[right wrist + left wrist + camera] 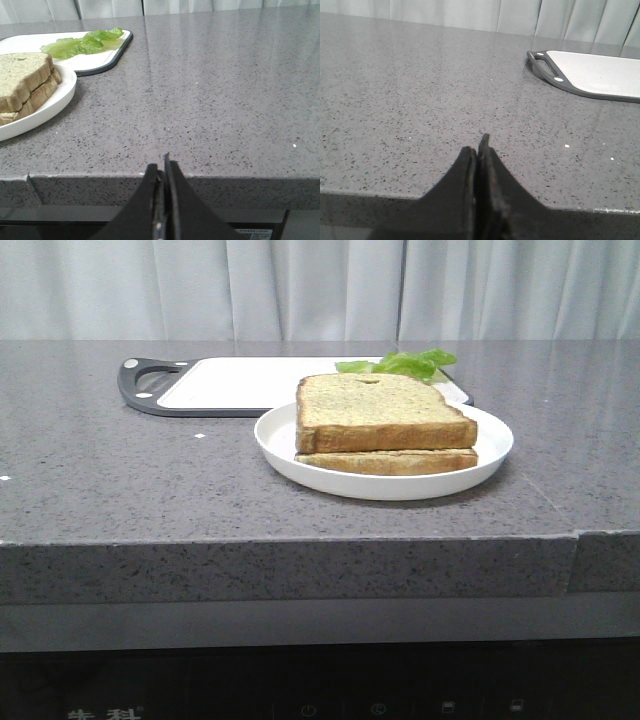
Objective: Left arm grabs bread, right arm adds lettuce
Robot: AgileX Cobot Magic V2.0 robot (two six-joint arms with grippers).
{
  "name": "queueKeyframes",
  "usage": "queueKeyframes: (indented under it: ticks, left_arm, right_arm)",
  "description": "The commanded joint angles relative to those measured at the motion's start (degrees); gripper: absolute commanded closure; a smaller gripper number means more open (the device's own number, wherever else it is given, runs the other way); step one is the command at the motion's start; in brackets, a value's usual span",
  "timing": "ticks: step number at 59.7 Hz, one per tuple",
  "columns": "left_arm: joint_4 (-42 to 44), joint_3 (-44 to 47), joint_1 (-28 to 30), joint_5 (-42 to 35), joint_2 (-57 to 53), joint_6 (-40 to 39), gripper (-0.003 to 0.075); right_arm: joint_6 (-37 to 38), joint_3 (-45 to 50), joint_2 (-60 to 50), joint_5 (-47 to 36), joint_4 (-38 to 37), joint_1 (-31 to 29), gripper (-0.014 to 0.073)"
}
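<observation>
The bread, a thick golden-crusted slice with a small notch in its far edge, lies on a thinner slice in a white plate at the table's middle. It also shows in the right wrist view. The lettuce lies on a white cutting board behind the plate, and also shows in the right wrist view. My left gripper is shut and empty over the table's front left edge. My right gripper is shut and empty at the front edge, right of the plate. Neither arm shows in the front view.
The cutting board has a dark grey rim and a handle at its left end, seen too in the left wrist view. The grey speckled table has a front edge with a seam at the right. White curtains hang behind.
</observation>
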Motion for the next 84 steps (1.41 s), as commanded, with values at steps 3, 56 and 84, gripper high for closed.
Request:
queueKeyframes:
  ticks: [3,56,84]
  left_arm:
    - [-0.5,0.2,0.1,-4.8,-1.0,-0.4,0.0741]
    - [0.0,-5.2,0.1,-6.6,-0.2,-0.4,0.0741]
    - [4.5,-28.8,0.1,0.7,28.0,-0.4,0.0741]
  right_arm:
    - [-0.5,-0.1,-1.3,-4.2,-0.1,-0.3,0.0654]
    - [-0.4,-1.2,-1.3,-7.6,0.0,-0.3,0.0654]
    - [-0.5,-29.1,17.5,5.5,-1.3,-0.3,0.0654]
